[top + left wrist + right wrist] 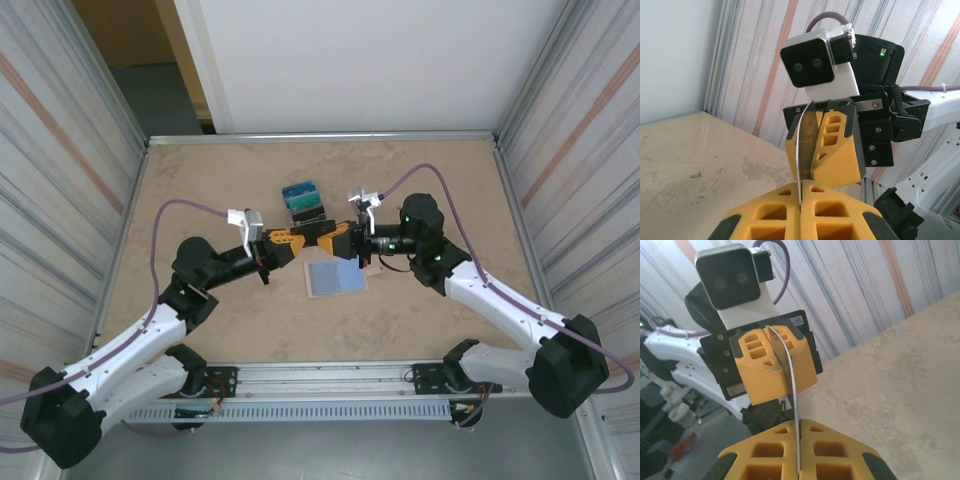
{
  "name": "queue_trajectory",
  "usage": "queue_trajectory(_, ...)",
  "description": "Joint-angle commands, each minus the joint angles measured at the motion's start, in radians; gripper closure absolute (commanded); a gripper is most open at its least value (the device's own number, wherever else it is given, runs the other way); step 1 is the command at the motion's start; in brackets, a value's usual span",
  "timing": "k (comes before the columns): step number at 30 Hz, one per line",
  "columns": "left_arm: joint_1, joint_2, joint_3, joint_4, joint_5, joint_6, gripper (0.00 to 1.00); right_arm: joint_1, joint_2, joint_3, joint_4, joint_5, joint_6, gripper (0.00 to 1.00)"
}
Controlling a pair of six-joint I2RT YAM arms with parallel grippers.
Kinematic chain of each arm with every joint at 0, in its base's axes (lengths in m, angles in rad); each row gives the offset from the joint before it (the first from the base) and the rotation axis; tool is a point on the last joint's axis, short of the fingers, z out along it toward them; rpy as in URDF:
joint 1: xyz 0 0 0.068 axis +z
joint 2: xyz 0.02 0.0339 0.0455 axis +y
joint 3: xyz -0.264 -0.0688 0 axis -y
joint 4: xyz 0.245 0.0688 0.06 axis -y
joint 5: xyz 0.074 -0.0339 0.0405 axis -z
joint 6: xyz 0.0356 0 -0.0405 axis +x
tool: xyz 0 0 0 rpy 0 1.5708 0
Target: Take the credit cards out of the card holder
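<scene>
Because this looks like a handover, left fingers (284, 241) and right fingers (336, 239) both pinch one dark credit card (804, 142), the card holder (335, 277) lying open on the tabletop (200, 190) just below them.

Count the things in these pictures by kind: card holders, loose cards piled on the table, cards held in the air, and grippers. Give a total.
Tan square card holder with pale-blue lining: 1
Thin rectangular cards piled on the table: 3 visible, blue, teal and dark
Thin dark card held in the air: 1
Yellow-fingered grippers, left gripper and right gripper, both shut on that card: 2
Total: 7
</scene>
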Motion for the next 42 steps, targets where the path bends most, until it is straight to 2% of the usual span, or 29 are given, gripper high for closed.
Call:
queue_trajectory(1,0.009,-0.011,0.001,-0.01,-0.004,0.008,1.0,0.0,-0.047,0.003,-0.022,0.027,-0.033,1.0)
queue_trajectory(4,0.008,-0.012,0.01,-0.037,-0.004,0.017,1.0,-0.001,-0.064,0.0,-0.052,0.043,-0.048,1.0)
queue_trajectory(8,0.009,-0.016,0.05,-0.104,0.017,0.065,0.64,-0.001,-0.084,0.002,-0.099,0.057,-0.07,1.0)
queue_trajectory(11,0.012,-0.034,0.107,-0.226,0.018,0.151,0.48,-0.002,-0.092,0.008,-0.142,0.069,-0.096,1.0)
queue_trajectory(18,0.013,-0.009,0.385,-0.71,-0.01,0.4,0.38,0.0,-0.091,0.02,-0.235,0.079,-0.15,1.0)
queue_trajectory(23,0.013,0.121,0.621,-1.026,-0.033,0.513,0.37,0.003,-0.079,0.025,-0.258,0.065,-0.167,1.0)
queue_trajectory(28,0.014,0.271,0.819,-1.235,0.066,0.624,0.38,0.015,-0.07,0.041,-0.289,0.05,-0.191,1.0)
queue_trajectory(34,0.009,0.386,0.944,-1.351,0.131,0.718,0.46,0.026,-0.074,0.047,-0.322,0.049,-0.212,1.0)
queue_trajectory(42,-0.031,0.454,0.969,-1.436,0.128,0.837,0.48,0.03,-0.08,0.047,-0.33,0.046,-0.221,1.0)
